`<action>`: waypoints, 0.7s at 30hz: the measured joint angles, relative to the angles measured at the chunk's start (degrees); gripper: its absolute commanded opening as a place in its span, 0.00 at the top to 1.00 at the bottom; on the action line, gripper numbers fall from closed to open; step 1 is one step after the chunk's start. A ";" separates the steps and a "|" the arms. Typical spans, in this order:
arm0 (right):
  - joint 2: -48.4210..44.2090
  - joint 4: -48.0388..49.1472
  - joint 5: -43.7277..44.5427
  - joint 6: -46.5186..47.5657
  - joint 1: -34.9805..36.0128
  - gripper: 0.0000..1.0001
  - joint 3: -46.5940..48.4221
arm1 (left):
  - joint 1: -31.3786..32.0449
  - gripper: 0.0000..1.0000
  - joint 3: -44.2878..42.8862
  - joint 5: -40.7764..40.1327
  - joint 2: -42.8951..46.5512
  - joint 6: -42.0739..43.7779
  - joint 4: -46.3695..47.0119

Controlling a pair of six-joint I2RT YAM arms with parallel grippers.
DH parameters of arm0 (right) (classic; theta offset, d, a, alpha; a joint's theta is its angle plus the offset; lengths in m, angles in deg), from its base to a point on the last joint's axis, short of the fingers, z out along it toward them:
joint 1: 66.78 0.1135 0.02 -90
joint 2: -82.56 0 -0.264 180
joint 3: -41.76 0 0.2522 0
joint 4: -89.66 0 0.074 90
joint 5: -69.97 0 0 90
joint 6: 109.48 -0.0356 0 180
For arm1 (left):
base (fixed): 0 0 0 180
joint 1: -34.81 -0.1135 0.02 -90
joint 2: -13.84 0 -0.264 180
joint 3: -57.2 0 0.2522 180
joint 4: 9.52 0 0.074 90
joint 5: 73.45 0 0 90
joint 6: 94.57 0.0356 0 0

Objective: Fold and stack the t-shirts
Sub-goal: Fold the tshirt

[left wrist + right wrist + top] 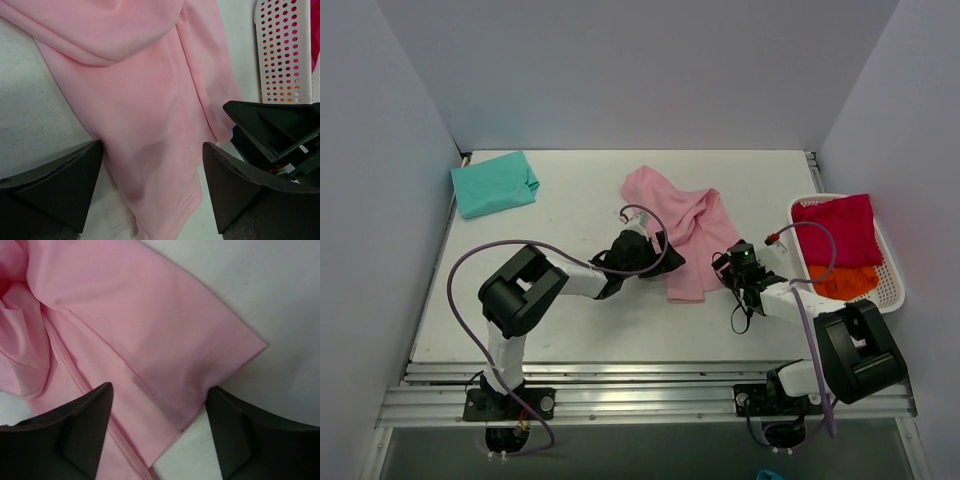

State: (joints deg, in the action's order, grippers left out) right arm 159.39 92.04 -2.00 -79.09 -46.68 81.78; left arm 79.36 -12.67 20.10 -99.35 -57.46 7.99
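1. A white plastic mesh basket [891, 262] with round holes is sitting on the right edge of a flat white tabletop [570, 330].
2. The tabletop is stretching away to the basket's left.
3. Silver metal rails [640, 398] are running nearer than the basket.
4. Pale grey wall panels [620, 70] are standing behind and beside the basket.

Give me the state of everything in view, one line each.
pink shirt: unfolded, rumpled, mid-table
teal shirt: folded, far left corner of the table
red shirt: loose in the basket, lying over the orange one
orange shirt: in the basket, partly under the red shirt
basket: upright at the table's right edge, holding two shirts
left jaws: open, astride the pink shirt's near end
right jaws: open, astride the pink shirt's edge
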 measured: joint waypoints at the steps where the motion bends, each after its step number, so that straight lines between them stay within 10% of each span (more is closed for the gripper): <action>1: 0.55 0.90 -0.39 -0.11 -0.31 0.43 0.02 | 0.00 0.16 -0.02 0.04 -0.04 0.02 -0.07; 8: 4.92 5.25 -4.72 1.29 -2.16 1.00 0.13 | -0.02 0.59 -1.27 1.20 -2.47 0.52 -0.39; 12: 6.47 8.17 -6.91 1.46 -2.56 1.00 0.22 | -0.04 0.92 -1.40 1.57 -3.58 0.83 -0.74; 21: 5.09 6.60 -6.71 0.63 5.35 1.00 0.11 | -0.07 0.97 0.11 0.94 -1.05 1.90 -3.98</action>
State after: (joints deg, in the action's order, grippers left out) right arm 164.49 98.64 -8.71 -78.46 -41.32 81.89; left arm 79.30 -12.56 21.04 -100.40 -55.56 4.01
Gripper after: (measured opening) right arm 0.022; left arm 0.050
